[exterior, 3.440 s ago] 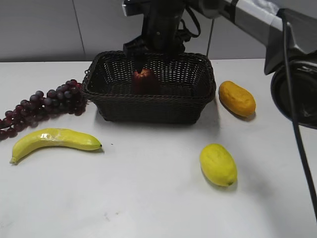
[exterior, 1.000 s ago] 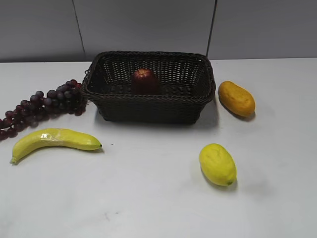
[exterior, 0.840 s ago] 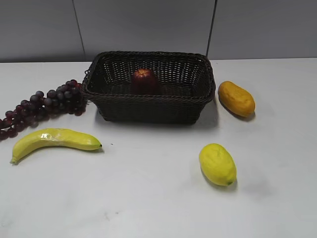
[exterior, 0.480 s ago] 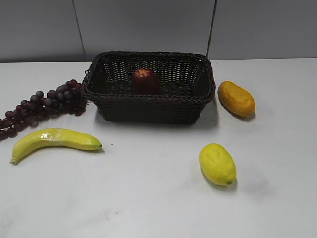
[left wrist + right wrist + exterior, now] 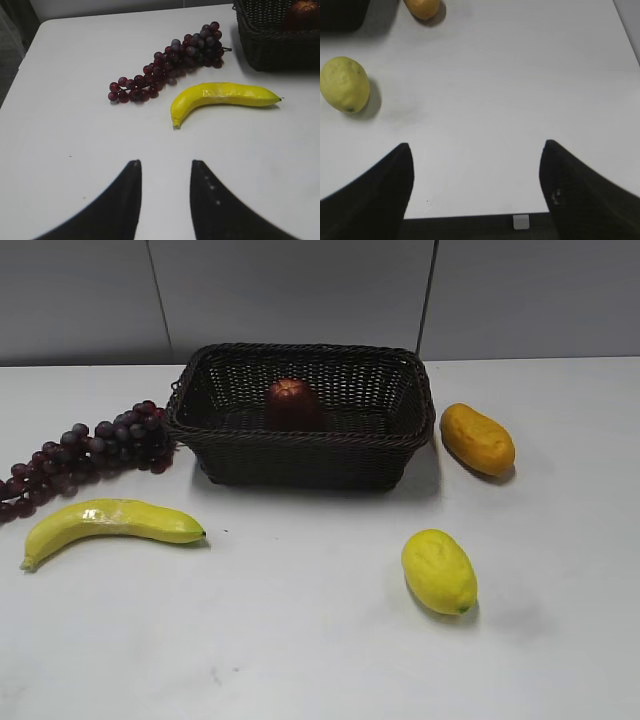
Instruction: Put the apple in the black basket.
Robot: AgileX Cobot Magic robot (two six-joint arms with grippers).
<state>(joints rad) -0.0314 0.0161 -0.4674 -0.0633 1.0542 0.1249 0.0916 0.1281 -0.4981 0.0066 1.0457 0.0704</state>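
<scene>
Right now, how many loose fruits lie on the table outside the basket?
4: grape bunch left of the black basket, banana in front of it, orange-yellow fruit on the basket's right, lemon front right. The apple is inside.

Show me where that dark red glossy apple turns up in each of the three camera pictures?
Exterior view: the dark red glossy apple sits inside the black woven wicker basket, upper middle.
Left wrist view: the apple peeks over the basket's rim in the top right corner.
Right wrist view: not in it.
Shared landmark: the basket, with the yellow curved banana in front of it.
</scene>
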